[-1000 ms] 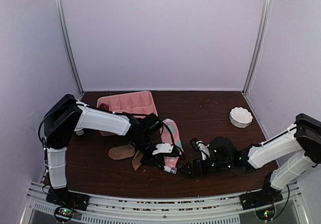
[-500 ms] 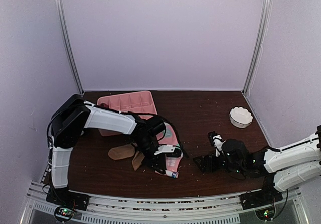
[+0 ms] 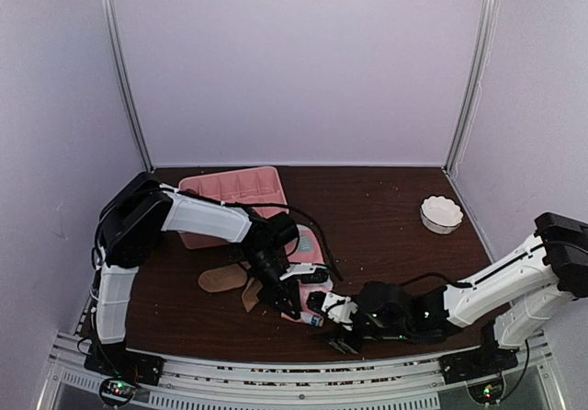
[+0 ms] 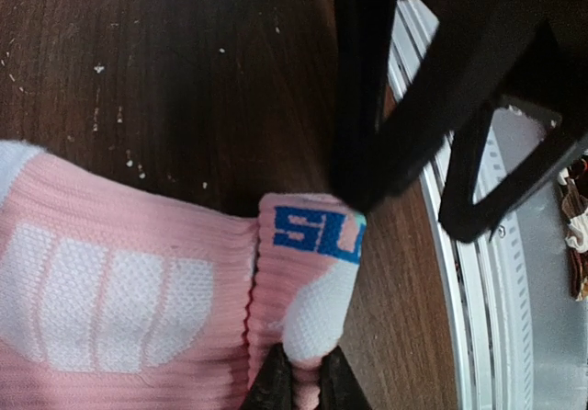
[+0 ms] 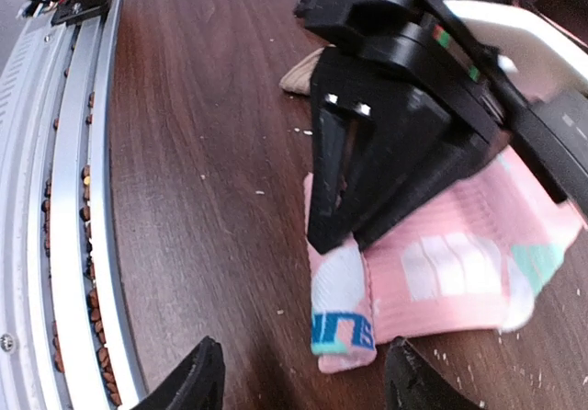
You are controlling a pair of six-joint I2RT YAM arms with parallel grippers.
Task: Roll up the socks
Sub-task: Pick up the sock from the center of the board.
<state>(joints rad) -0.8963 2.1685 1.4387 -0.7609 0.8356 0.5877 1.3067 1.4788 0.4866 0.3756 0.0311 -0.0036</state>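
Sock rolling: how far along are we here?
Done: no finished roll visible. In hand: left gripper pinches the end of the pink sock with white and mint patches; right gripper, open, faces that end. Left: rolling it, plus the flat tan-beige socks.

Pinches folded, blue-lettered end of pink sock (image 4: 119, 272) in left gripper (image 4: 296, 387) at bottom edge, on dark table (image 4: 184, 79), just under black right gripper (image 4: 404, 219).

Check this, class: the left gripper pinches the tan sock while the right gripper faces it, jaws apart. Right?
No: the left gripper pinches the pink sock, as the left wrist view shows. The right gripper does face it, jaws apart.
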